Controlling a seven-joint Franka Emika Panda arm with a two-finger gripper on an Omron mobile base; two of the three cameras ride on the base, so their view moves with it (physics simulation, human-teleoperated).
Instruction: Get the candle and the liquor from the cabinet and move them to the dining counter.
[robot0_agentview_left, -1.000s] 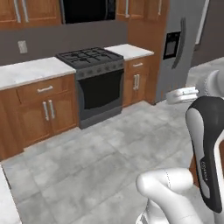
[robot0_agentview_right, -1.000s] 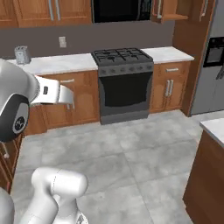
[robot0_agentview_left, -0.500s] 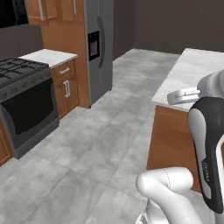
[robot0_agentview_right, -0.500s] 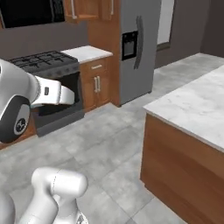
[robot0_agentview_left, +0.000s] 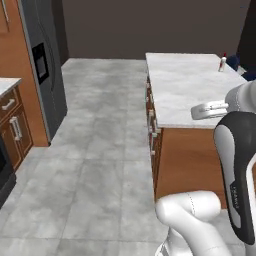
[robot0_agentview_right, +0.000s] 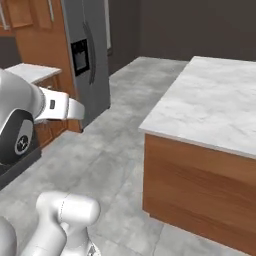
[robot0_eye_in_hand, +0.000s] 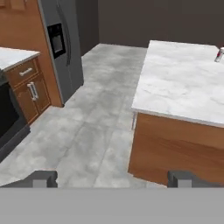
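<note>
The dining counter is a marble-topped island with a wood base, ahead and to the right. The liquor, a small pale bottle with a red cap, stands upright near the island's far right edge. My gripper is open, its fingertips wide apart with nothing between them, hovering over the floor short of the island's near corner. The candle is out of view, and so is the inside of the cabinet.
A dark grey fridge stands at the left, with low wooden base cabinets beside it. The black stove front is at the far left. Grey tiled floor lies between fridge and island.
The whole picture has swung from the stove and its cabinets past the fridge to the island, so the base has turned. The arm holds the same pose in both base views.
</note>
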